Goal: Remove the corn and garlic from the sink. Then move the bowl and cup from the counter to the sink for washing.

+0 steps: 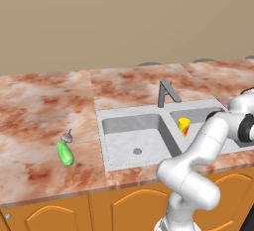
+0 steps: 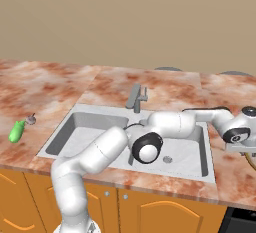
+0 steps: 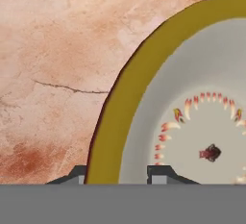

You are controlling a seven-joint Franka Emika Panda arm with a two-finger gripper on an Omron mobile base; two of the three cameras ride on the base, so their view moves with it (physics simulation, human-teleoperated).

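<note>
On the counter right of the sink, gripper clamped across the bowl rim, one finger inside, one outside; thin edge grip, so likely to tilt or slip when lifted toward the basin.

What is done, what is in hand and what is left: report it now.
Done: the corn and garlic lie on the counter, out of the sink, and the cup stands in one of its basins. In hand: the claw straddles the bowl's rim; a firm grip cannot be confirmed. Left: carrying the bowl from the counter into the sink.
</note>
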